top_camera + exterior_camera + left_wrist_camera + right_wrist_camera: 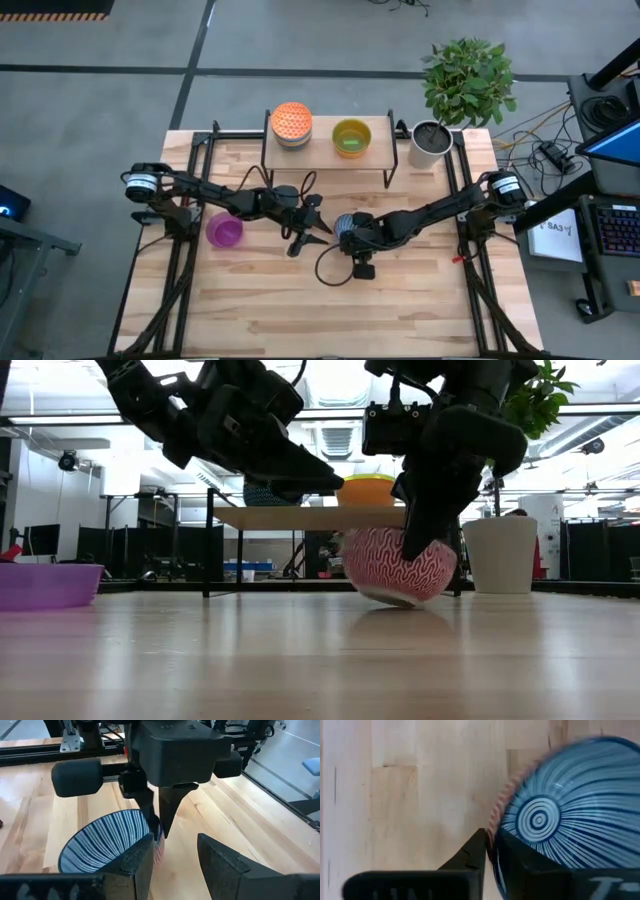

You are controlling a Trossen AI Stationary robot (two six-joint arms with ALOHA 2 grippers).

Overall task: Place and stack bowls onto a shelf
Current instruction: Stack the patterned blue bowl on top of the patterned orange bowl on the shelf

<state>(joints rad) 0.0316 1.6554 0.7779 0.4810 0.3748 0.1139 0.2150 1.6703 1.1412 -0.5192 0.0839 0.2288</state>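
Note:
A bowl (pixel 344 224), blue-white striped inside and red wavy-patterned outside (pixel 398 567), sits mid-table, tilted. My right gripper (pixel 348 236) is shut on its rim. My left gripper (pixel 310 231) is open and hovers just left of the bowl and above it (pixel 325 478); its fingers (pixel 137 865) touch nothing. The shelf (pixel 325 158) stands at the far edge. It carries a stack topped by the patterned orange bowl (pixel 291 121) and a yellow bowl with green inside it (pixel 351 137). The purple bowl (pixel 224 231) rests on the table at the left. My right gripper pinches the striped bowl's rim (pixel 493 836), one finger inside the bowl and one outside (pixel 470 855). The fingers come from above, pointing down (pixel 425 525). The bowl is tilted with its opening up and toward the shelf. Its lower side (pixel 400 602) is at the tabletop.
A white pot (pixel 430 143) with a green plant stands to the right of the shelf. Black frame rails run along both sides of the table (pixel 190 260). Bare wood lies toward the near edge (pixel 330 320).

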